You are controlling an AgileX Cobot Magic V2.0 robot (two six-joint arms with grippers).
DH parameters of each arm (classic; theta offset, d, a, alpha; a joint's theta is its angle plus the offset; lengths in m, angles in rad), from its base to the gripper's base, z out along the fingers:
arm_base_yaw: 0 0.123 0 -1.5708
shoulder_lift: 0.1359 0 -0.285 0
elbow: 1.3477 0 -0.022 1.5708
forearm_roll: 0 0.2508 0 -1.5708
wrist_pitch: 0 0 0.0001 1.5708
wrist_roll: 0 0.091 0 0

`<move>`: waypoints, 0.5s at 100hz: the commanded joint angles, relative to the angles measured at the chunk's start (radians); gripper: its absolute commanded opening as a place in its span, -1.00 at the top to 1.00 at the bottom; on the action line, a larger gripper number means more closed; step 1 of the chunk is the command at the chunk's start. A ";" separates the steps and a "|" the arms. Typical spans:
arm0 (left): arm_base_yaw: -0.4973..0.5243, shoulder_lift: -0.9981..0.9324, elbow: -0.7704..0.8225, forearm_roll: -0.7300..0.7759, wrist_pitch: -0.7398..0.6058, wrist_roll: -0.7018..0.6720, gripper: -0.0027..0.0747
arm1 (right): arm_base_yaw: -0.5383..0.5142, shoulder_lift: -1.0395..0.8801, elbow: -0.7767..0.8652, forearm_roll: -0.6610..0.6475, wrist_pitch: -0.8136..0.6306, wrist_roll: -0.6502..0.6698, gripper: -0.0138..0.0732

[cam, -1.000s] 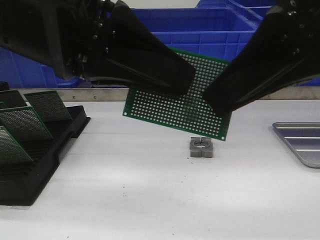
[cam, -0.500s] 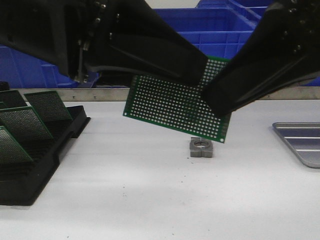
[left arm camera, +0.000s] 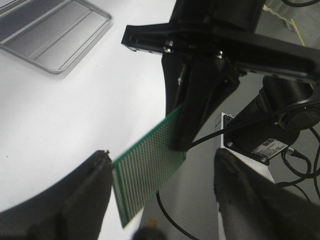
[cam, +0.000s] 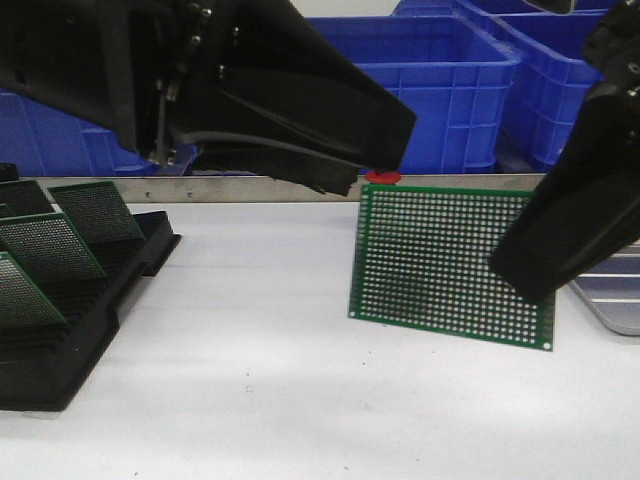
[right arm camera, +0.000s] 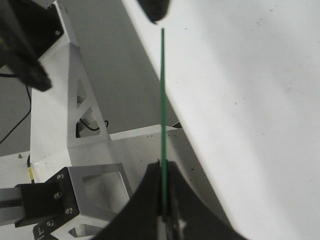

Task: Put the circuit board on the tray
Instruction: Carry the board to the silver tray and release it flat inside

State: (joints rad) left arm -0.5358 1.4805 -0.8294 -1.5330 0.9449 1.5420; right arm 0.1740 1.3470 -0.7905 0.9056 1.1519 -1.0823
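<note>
As right claw [right arm camera: 163, 200] pinches, circuit board [cam: 447, 265] upright

Both arms are matte black; the left gripper [cam: 375, 150] has broad, tapering fingers [left arm camera: 70, 200] with dull worn tips; the right gripper [right arm camera: 163, 170] has smooth black wedge-shaped fingers [cam: 570, 230]; small screws stud the left wrist housing; black cables trail beside a white-labelled joint.

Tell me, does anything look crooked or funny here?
The circuit board hangs nearly upright in the air, pinched at one edge by the right gripper. It isn't on the tray yet. Nothing looks broken or spilled.
</note>
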 commanded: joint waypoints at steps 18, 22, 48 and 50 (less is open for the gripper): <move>-0.010 -0.029 -0.029 -0.064 0.039 0.006 -0.15 | -0.216 -0.025 -0.030 0.006 -0.055 0.068 0.82; -0.010 -0.029 -0.029 -0.064 0.039 0.006 -0.14 | -0.247 -0.025 -0.029 0.006 -0.099 0.081 0.82; -0.010 -0.029 -0.029 -0.064 0.037 0.006 -0.14 | -0.382 0.019 -0.028 0.006 -0.428 0.177 0.82; -0.010 -0.029 -0.029 -0.064 0.037 0.006 -0.14 | -0.383 0.028 -0.028 0.006 -0.450 0.178 0.82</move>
State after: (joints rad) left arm -0.5358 1.4805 -0.8294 -1.5330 0.9449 1.5420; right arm -0.1910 1.3746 -0.7905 0.8729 0.8004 -0.9211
